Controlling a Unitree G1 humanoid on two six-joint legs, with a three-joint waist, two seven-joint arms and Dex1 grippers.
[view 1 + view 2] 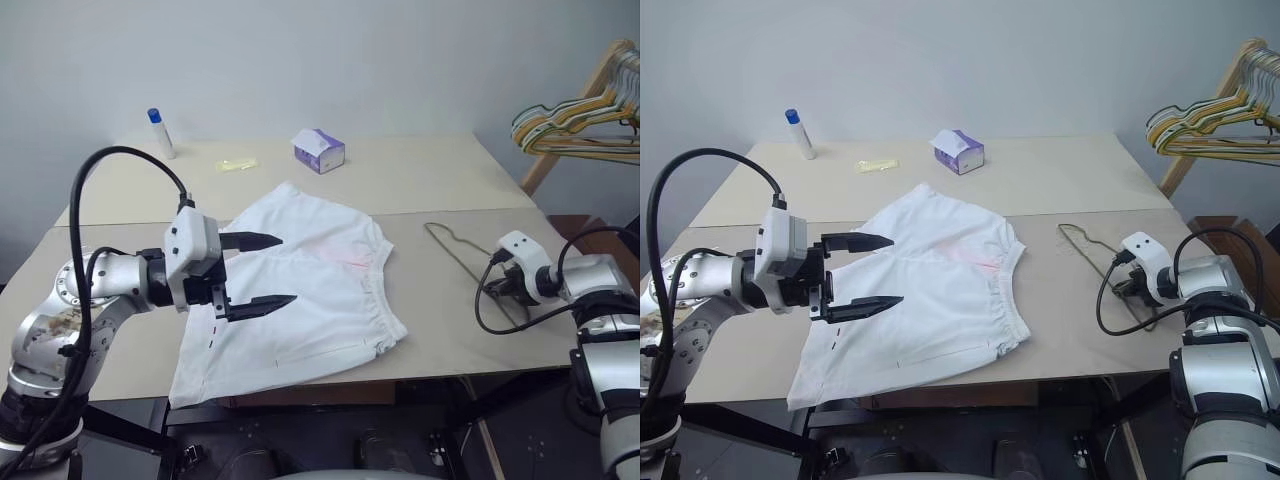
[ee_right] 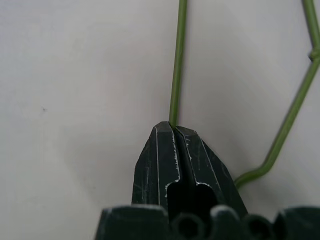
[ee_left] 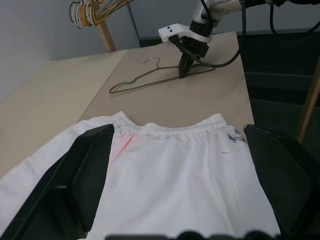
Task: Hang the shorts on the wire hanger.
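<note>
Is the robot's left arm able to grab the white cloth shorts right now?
Probably yes: the left gripper hangs open just over the white fabric shorts, which lie flat on the beige table, with nothing between them.

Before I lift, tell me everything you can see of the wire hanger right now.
The wire hanger is thin green wire, a triangle with a curved hook. It lies flat on the beige table, right of the shorts and apart from them, hook toward the right side. The right gripper has its jaws shut on one straight run of the wire, tips down at the tabletop. Nothing else touches it.
</note>
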